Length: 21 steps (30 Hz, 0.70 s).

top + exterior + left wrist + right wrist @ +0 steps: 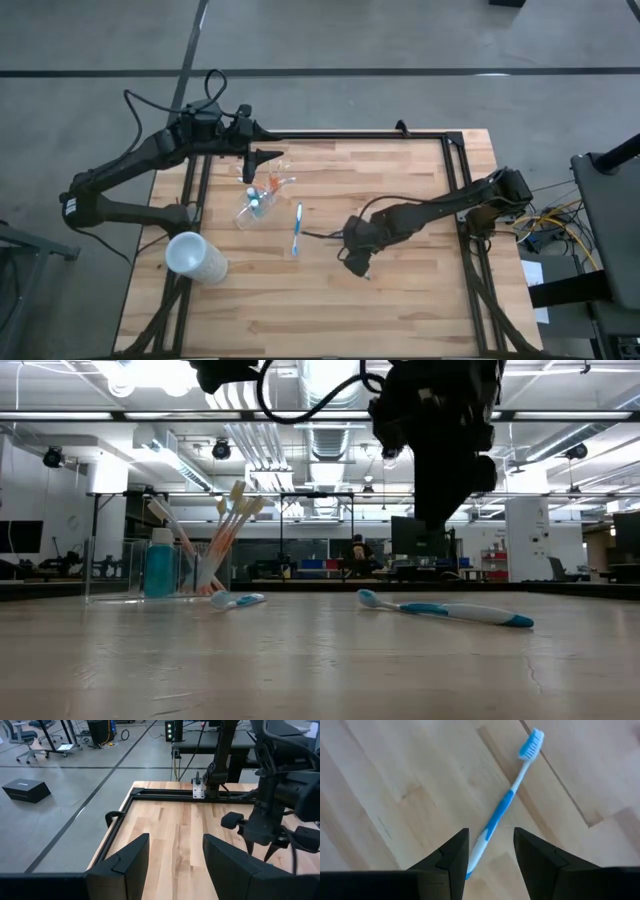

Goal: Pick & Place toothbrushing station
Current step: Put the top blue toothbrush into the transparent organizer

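Frosted whitish cup (pixel 196 257) stands upright at the tabletop's (pixel 400 300) left edge; my left claw (pixel 257 157) waits released near the far rail. Clear tumbler (pixel 250 209) stands upright, orange-white brushes (pixel 276 184) fanning out. Slim blue-white toothbrush (pixel 506 805) lies flat on smooth wood, my right claw (pixel 490 851) released, straddling its handle; open planks rightward
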Each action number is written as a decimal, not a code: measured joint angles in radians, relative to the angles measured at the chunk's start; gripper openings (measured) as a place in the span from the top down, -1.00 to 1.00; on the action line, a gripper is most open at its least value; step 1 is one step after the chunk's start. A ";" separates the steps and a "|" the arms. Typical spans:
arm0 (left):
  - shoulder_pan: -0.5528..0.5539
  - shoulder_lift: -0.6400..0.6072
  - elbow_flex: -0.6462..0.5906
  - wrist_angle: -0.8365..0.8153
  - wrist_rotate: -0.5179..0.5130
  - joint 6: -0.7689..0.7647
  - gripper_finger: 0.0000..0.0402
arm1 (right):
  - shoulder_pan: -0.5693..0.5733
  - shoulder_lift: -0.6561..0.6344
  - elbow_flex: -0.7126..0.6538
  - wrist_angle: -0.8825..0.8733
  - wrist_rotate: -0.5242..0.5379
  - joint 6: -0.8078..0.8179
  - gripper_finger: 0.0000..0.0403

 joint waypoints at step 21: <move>0.000 0.000 0.000 0.000 0.000 0.000 0.05 | 0.099 0.000 -0.183 0.151 -0.123 0.321 0.03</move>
